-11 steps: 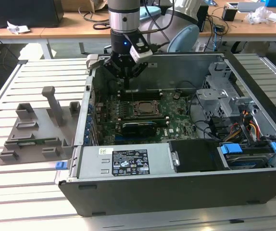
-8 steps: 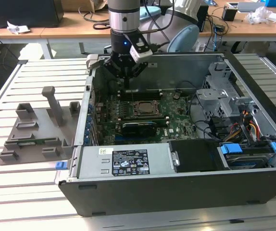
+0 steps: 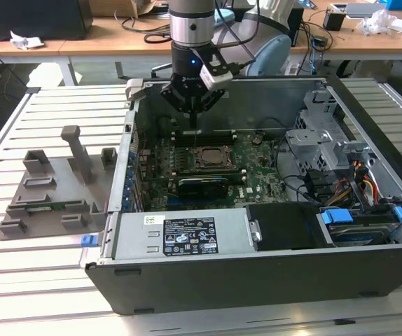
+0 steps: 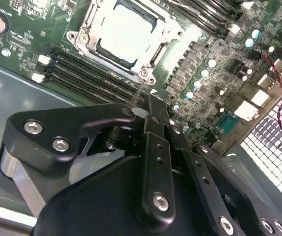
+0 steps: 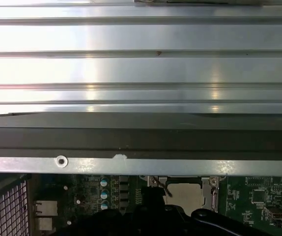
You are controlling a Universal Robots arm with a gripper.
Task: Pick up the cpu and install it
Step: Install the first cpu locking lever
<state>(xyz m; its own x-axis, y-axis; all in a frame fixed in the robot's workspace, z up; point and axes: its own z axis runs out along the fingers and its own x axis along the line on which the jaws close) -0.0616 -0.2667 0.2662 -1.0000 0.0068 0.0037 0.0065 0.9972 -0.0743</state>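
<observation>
Tool point(image 3: 193, 120) | fingers pinched together, seemingly holding nothing | above cpu point(image 4: 126, 35), seated in socket frame point(image 4: 148, 61)

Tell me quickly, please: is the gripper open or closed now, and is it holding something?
Gripper: closed, nothing visibly held, above the motherboard; the cpu already sits in its socket.

The exterior view looks down from the front at the open computer case point(image 3: 257, 210) on the slatted table point(image 3: 47, 294), from a moderate distance. The second wrist view peers close past the hand point(image 4: 148, 115) onto the motherboard socket point(image 4: 124, 37). The first wrist view faces the case wall point(image 5: 141, 164) and table slats beyond; both wrist views share the socket area.
</observation>
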